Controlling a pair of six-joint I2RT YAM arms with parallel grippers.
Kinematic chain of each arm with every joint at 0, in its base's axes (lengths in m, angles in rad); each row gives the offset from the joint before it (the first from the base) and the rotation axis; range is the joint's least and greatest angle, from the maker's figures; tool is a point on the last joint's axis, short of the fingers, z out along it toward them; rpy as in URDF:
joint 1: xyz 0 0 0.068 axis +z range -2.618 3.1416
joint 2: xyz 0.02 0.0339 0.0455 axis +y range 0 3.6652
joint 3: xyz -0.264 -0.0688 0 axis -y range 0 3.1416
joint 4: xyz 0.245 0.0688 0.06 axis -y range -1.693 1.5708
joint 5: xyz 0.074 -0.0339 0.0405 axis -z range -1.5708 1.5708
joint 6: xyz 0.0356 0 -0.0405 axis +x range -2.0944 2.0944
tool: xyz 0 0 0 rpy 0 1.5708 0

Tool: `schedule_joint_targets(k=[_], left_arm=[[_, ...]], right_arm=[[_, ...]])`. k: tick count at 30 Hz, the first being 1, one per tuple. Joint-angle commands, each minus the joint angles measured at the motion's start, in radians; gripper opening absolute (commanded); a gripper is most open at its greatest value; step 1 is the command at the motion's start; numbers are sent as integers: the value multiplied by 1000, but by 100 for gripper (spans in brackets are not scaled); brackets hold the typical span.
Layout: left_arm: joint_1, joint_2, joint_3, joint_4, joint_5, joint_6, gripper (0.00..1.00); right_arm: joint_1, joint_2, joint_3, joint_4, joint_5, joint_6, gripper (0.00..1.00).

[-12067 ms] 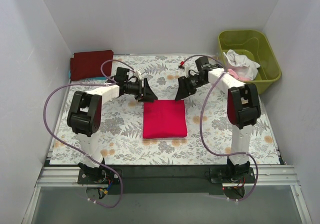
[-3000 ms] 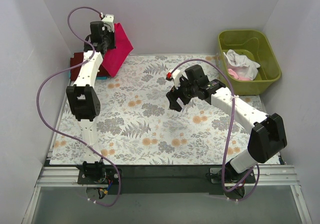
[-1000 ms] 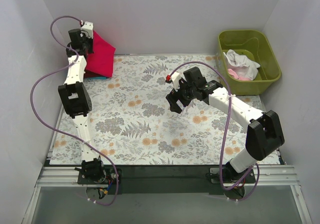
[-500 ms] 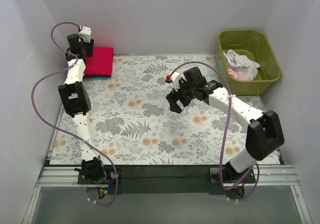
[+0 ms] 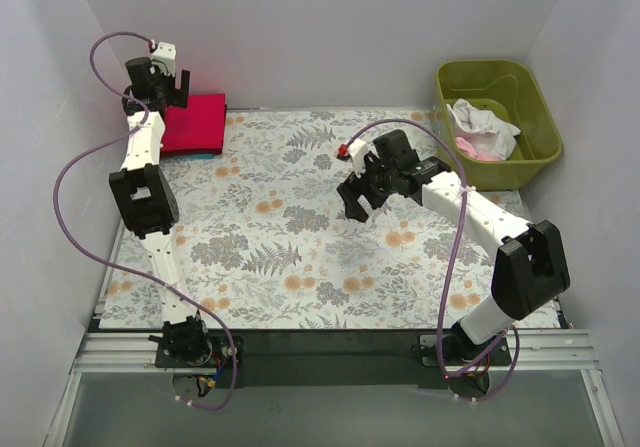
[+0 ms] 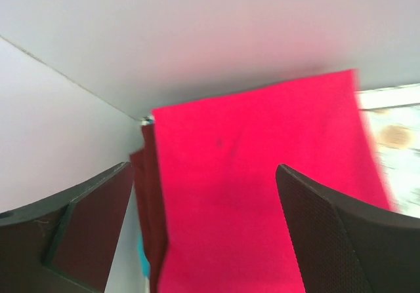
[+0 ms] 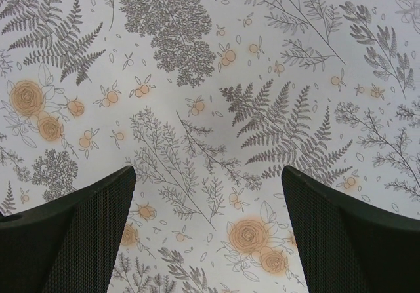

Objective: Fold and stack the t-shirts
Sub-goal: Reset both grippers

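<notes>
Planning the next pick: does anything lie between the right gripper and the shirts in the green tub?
Nothing loose: only bare floral cloth lies between the right gripper and the tub, though the shirts sit behind its wall.

The bright red t-shirt [image 5: 195, 125] is folded into a flat rectangle and lies in the far left corner of the table [image 5: 300, 257]. It rests on a folded dark maroon t-shirt [image 6: 149, 208], whose edge shows at its left side. A white t-shirt [image 5: 482, 120] and a pale pink t-shirt [image 5: 482, 149] lie crumpled inside the green tub [image 5: 487, 66] at the far right corner.
</notes>
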Motion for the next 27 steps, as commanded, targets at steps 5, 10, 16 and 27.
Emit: schedule_joint_targets(k=[5,10,16,27], left_arm=[[-172,-333,-93,-365,166,-129,91],[-307,-451,-217,-565,171,-272,93],[-383,-636,-576,-594,223,-415,94],[-427,-984,-1048,-521,204,-478,96]], right_arm=[[-162,-53,140,-67,-32,-2,98],[-314,-58,202,-156,-74,15,98],[-458,-113,156,-245,-94,17,98],[-470,-372,-198,-268,-82,-2,98]])
